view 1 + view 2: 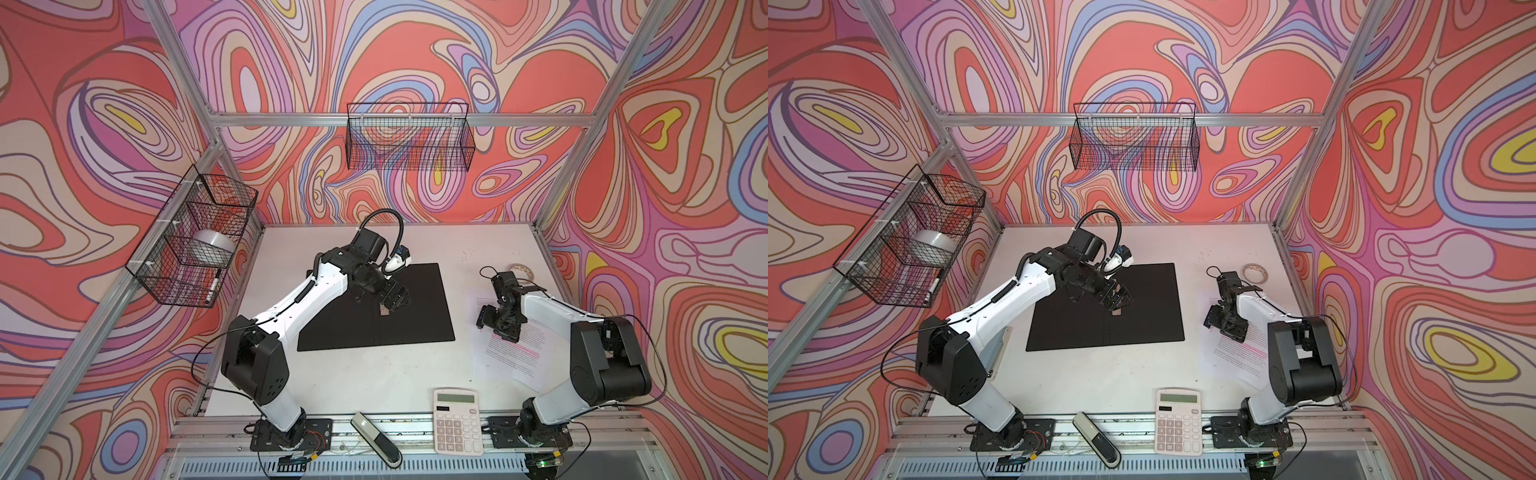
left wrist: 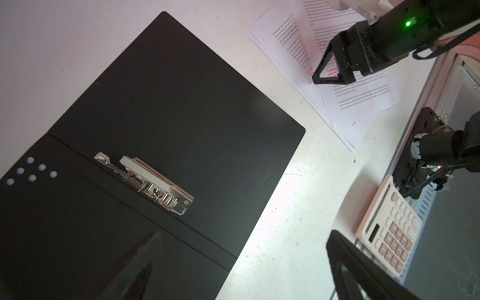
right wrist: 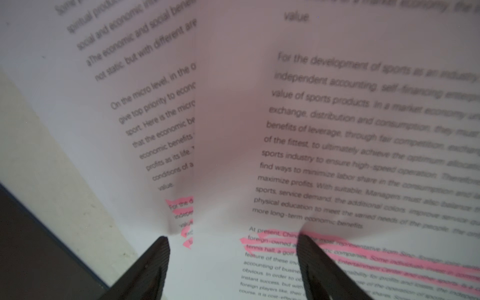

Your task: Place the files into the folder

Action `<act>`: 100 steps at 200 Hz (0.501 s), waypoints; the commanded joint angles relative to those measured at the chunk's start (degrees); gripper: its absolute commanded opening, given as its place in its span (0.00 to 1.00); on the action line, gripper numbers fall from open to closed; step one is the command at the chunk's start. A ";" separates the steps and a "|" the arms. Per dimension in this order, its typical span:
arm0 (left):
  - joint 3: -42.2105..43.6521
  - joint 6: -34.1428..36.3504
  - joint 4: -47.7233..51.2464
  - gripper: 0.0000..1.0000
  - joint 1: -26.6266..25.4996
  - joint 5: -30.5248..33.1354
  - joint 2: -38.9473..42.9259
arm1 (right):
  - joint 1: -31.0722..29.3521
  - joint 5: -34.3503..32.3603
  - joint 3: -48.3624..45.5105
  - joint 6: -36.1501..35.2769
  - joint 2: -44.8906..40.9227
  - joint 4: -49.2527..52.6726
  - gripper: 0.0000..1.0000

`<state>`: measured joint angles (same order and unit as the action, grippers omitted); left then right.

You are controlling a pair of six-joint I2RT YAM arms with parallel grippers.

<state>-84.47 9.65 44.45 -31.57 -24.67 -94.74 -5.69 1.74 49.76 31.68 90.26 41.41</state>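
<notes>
Two sheets at least, the files (image 1: 515, 357), lie fanned on the right side of the table (image 1: 353, 374), just a narrow gap from the folder (image 1: 419, 299). Their long axis runs roughly near-to-far, a bit tilted. Folder's open flat mid-table, black inside up, long side going left-right, with the spine and metal clip (image 2: 145, 183) running near-to-far. Right gripper (image 3: 232, 240) is down at the pink-highlighted lines, jaws spread, nothing between them. Left gripper (image 1: 395, 301) hovers over the clip, jaws wide, empty.
</notes>
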 commanded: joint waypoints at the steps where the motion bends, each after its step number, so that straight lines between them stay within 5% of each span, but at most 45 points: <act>1: 0.78 0.65 -1.03 1.00 -0.24 -0.71 0.61 | 0.16 -0.77 1.35 -0.98 1.73 -0.38 0.80; 100: 0.82 0.42 -1.15 1.00 -0.26 -0.36 0.27 | 0.16 -1.37 -0.98 -0.41 4.60 -1.26 0.63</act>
<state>-83.88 9.63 43.83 -31.57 -24.64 -94.72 -5.69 -0.25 50.78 31.16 92.07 42.04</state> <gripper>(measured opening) 0.998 0.645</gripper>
